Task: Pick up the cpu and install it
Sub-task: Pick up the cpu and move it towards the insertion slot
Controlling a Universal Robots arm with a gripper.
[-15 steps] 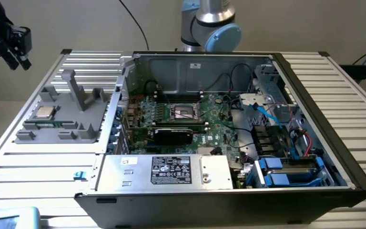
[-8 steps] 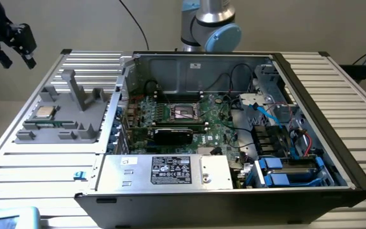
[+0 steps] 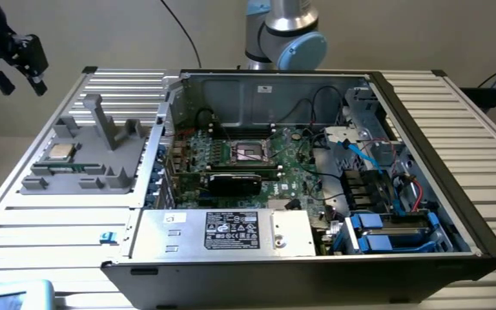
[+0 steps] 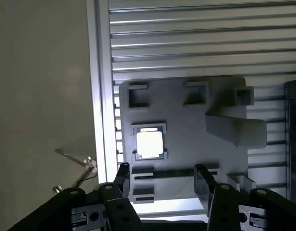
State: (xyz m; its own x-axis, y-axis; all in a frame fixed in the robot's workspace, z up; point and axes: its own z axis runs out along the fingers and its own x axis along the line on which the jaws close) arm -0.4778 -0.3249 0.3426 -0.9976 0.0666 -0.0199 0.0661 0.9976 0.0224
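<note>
The cpu [image 3: 61, 152] is a small silvery square lying flat in a pocket of the grey holder block [image 3: 101, 166], on the slatted table at the exterior view's left. In the wrist view the cpu [image 4: 149, 144] shows bright in the grey holder [image 4: 186, 130]. My gripper [image 3: 21, 82] hangs high above the table's far left corner, well clear of the holder, empty and open. Its two black fingers [image 4: 203, 185] stand wide apart around my gripper's [image 4: 162, 182] centre. The dark square socket [image 3: 252, 152] sits mid-motherboard inside the open computer case.
The open computer case [image 3: 467, 194] takes up the middle and the exterior view's right of the table. It holds cables, a black card [image 3: 235, 183], blue drive bays [image 3: 386, 234] and a power supply [image 3: 230, 230]. Upright posts [image 3: 101, 123] rise from the holder. The arm's base [image 3: 284, 39] stands behind the case.
</note>
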